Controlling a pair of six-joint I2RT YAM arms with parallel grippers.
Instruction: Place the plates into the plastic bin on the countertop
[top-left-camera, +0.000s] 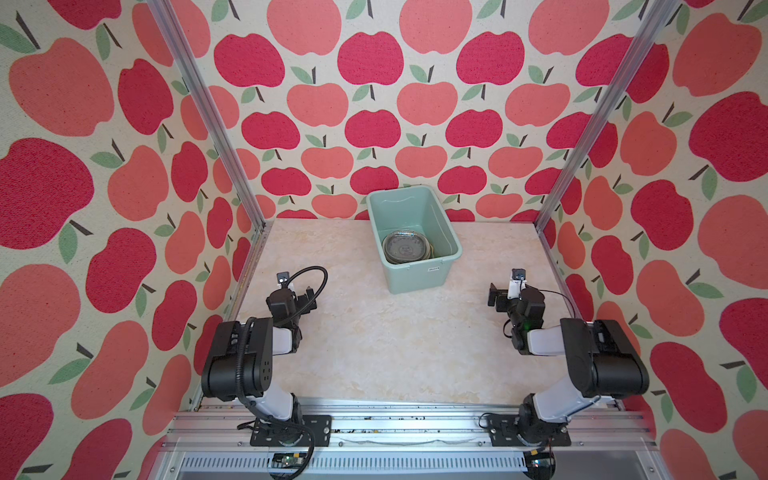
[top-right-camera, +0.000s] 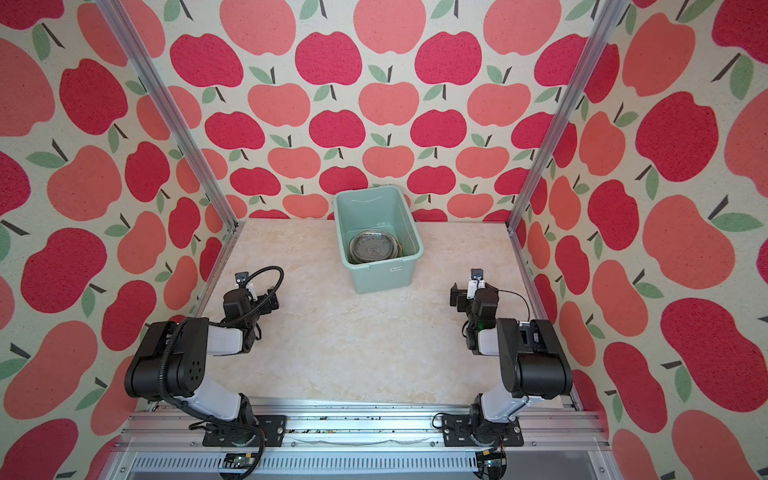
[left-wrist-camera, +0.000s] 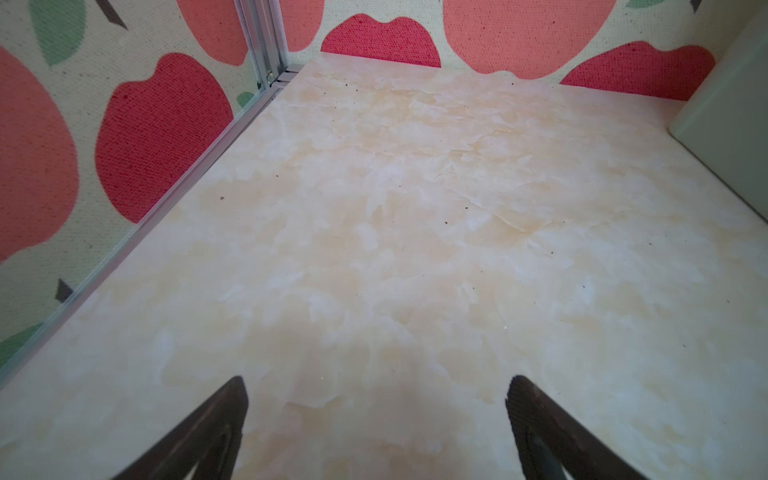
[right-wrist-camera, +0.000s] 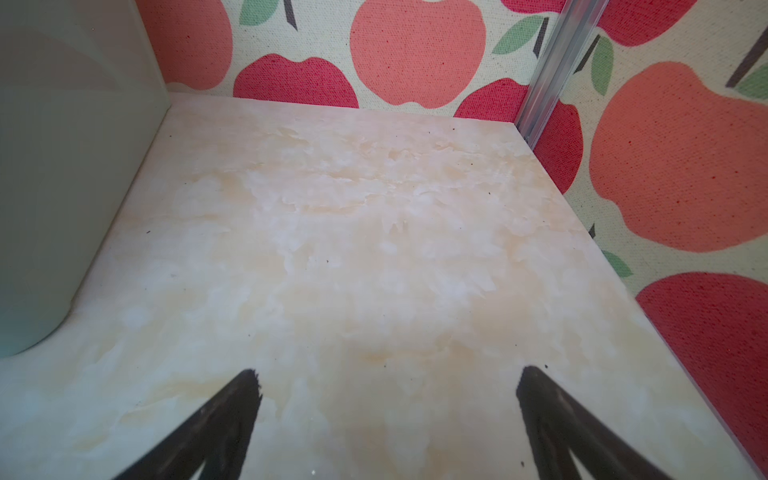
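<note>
The mint-green plastic bin (top-left-camera: 417, 277) (top-right-camera: 383, 277) stands at the back middle of the marble countertop (top-left-camera: 395, 349). Inside it lies a stack of plates (top-left-camera: 404, 248) (top-right-camera: 373, 248) with a clear glass one on top; those beneath are mostly hidden. My left gripper (top-left-camera: 306, 296) (left-wrist-camera: 376, 384) hovers low over bare countertop to the front left of the bin, open and empty. My right gripper (top-left-camera: 493, 297) (right-wrist-camera: 388, 376) sits to the front right of the bin, also open with nothing between its fingers. A bin wall (left-wrist-camera: 731, 124) (right-wrist-camera: 62, 166) edges both wrist views.
Apple-patterned walls close in the back and both sides, with aluminium posts (top-left-camera: 208, 112) (top-left-camera: 598, 112) at the back corners. An aluminium rail (top-left-camera: 407, 428) with both arm bases runs along the front edge.
</note>
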